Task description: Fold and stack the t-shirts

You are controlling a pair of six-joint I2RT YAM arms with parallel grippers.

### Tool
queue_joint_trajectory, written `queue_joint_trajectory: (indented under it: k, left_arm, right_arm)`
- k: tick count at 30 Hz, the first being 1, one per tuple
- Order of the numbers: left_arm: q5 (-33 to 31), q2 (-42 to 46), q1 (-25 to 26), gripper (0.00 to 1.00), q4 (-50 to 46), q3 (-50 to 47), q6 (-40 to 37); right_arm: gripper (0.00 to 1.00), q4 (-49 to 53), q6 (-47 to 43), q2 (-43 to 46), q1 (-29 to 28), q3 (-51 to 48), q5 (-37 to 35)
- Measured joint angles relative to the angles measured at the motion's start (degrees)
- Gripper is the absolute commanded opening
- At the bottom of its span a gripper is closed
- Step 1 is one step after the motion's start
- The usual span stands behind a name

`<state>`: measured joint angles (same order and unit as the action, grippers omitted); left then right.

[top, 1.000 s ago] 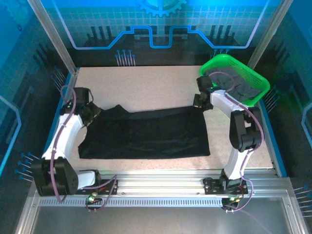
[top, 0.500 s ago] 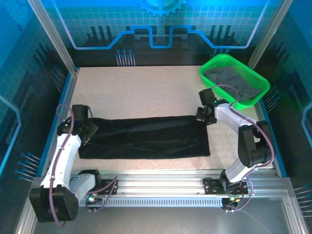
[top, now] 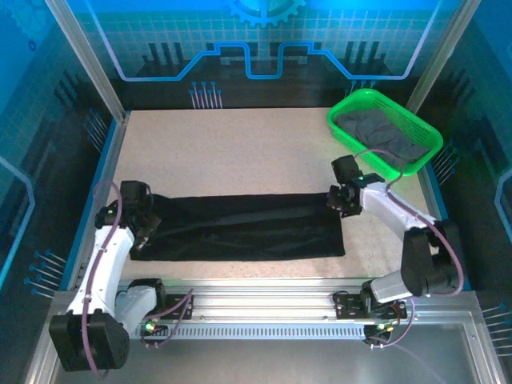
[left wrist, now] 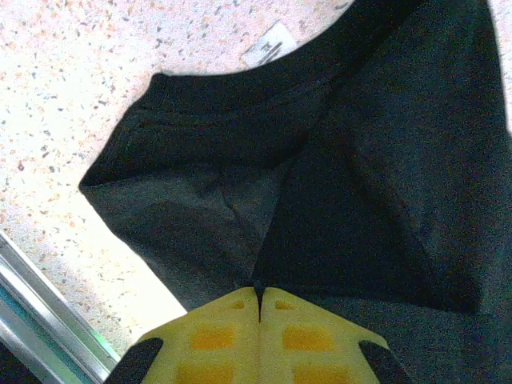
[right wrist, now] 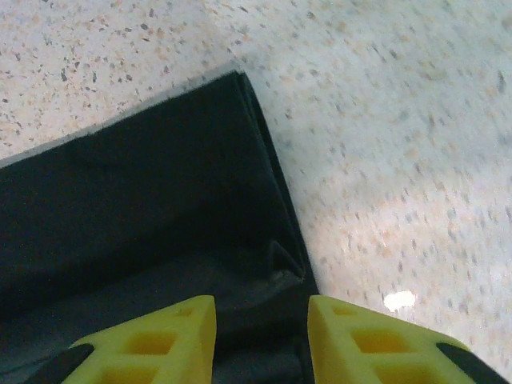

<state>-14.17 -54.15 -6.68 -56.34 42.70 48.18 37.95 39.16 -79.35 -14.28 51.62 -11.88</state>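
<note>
Seen from above, the black shirt (top: 240,228) lay on the speckled desk (top: 240,136) as a narrower band than a second before, folded lengthwise near the front edge. At the left wrist, the left tool (left wrist: 258,296) stayed clenched on the collar end. At the right wrist, the right tool (right wrist: 260,308) had just released the hem, so this fold looked done.

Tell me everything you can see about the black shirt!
The black shirt is plain soft cloth, folded into a long flat band lying across the table. Its collar end, with a white label peeking out, is on the left, where the left gripper pinches it shut, pulling up a small tent of cloth. The right end has neat layered edges; the right gripper hangs open over it.
</note>
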Motion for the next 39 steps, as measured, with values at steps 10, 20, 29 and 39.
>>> queue_joint_trajectory:
  k: [10, 20, 29, 39]
  left_arm:
    - [0.5, -0.3, 0.0, 0.00, 0.1, -2.8, 1.4]
    - [0.5, -1.3, 0.0, 0.00, 0.7, -2.8, 1.4]
    - [0.5, -2.6, 0.0, 0.00, 1.4, -2.8, 1.4]
    - [0.5, -3.0, 0.0, 0.00, 1.1, -2.6, 1.4]
  right_arm:
    - [0.38, 1.0, 5.4, -6.5, 0.7, 4.5, 3.8]
    - [0.22, 2.8, 5.7, -16.5, 1.1, 12.6, 3.4]
    - [0.07, 6.6, -1.9, -27.9, 1.9, 19.6, 3.3]
    - [0.08, 9.0, -5.6, -17.4, 1.9, 8.8, 3.5]
